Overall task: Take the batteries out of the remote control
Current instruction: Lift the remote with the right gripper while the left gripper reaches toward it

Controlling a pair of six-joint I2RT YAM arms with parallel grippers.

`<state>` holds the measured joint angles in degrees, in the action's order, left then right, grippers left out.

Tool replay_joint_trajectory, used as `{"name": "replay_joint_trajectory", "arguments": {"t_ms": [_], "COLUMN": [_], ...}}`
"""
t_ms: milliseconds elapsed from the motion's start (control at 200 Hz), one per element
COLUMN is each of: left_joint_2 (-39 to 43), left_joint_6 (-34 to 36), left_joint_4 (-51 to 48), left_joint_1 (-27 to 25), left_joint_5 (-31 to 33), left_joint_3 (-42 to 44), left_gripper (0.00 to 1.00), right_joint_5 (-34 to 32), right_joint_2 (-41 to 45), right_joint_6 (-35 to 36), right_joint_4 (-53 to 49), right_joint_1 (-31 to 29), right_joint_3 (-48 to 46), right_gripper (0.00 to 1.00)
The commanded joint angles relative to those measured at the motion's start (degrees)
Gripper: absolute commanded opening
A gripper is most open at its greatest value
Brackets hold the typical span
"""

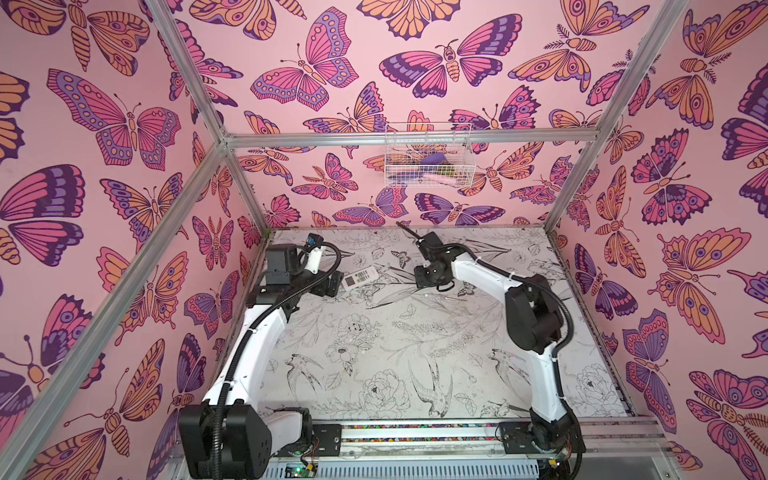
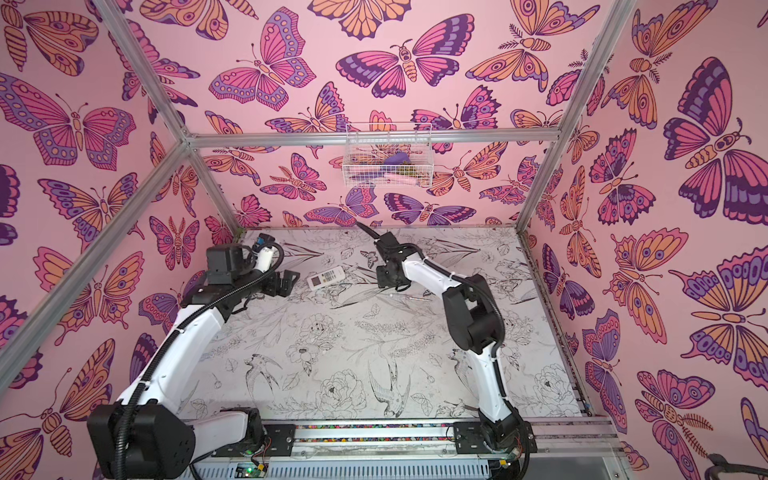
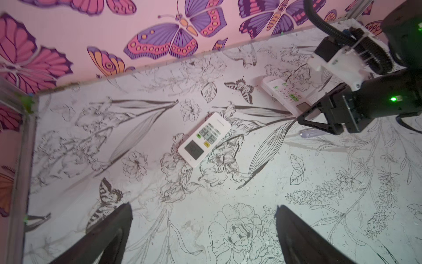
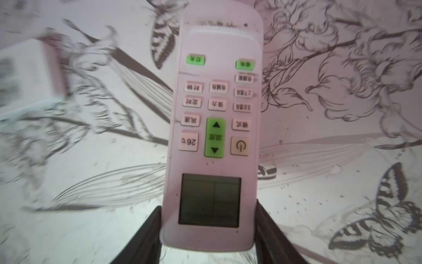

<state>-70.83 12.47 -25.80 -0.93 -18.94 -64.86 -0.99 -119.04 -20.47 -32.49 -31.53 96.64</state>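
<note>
Two white remote controls are in view, both face up; the batteries are hidden. In the right wrist view my right gripper (image 4: 207, 203) is shut on one remote control (image 4: 217, 102). Its fingers (image 4: 153, 228) press both long sides at the display end. The left wrist view shows that same remote (image 3: 285, 93) low over the table in the right gripper (image 3: 308, 112). The other remote (image 3: 204, 139) lies flat on the table in both top views (image 1: 359, 276) (image 2: 326, 277). My left gripper (image 3: 204, 205) hovers open beside it, holding nothing (image 1: 328, 284).
A thin metal tool with a clear handle (image 3: 310, 132) lies on the table beside the right gripper (image 1: 444, 297). A white wire basket (image 1: 428, 164) hangs on the back wall. Butterfly-patterned walls and metal frame posts close in the table (image 1: 374, 353).
</note>
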Motion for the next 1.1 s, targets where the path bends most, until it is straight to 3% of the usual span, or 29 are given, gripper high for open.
{"name": "replay_joint_trajectory", "arguments": {"t_ms": [0,170,406,616,792,1097], "left_joint_2": [-0.96,-4.72,-7.75,-13.16,-17.09,-21.35], "left_joint_6": [1.13,-14.26,-34.11,-37.05,-43.83,-45.07], "left_joint_4": [-6.58,-6.6,4.34,5.38,7.57,9.02], "left_joint_1": [-0.65,-2.04,-7.76,-13.81,-14.87,-16.74], "left_joint_5": [-4.19,-16.04,-26.14,-22.14,-20.5,-21.33], "left_joint_3": [-5.27,-8.68,-3.96,-5.16,-5.51,-8.4], "left_gripper": [0.99,0.99,0.99,0.96,0.9,0.78], "right_joint_5": [10.63,16.23,13.43,9.55,8.05,8.01], "right_joint_2": [10.2,22.58,27.13,24.73,23.45,20.72], "right_joint_6": [2.97,-5.28,-17.4,-17.9,-17.88,-17.68], "right_joint_4": [11.12,31.77,47.28,48.89,49.25,49.1], "right_joint_1": [1.86,2.51,0.11,-5.33,-8.1,-10.28], "right_joint_3": [-6.46,-23.57,-34.78,-34.73,-33.86,-31.39], "right_gripper": [0.49,0.49,0.46,0.49,0.49,0.49]}}
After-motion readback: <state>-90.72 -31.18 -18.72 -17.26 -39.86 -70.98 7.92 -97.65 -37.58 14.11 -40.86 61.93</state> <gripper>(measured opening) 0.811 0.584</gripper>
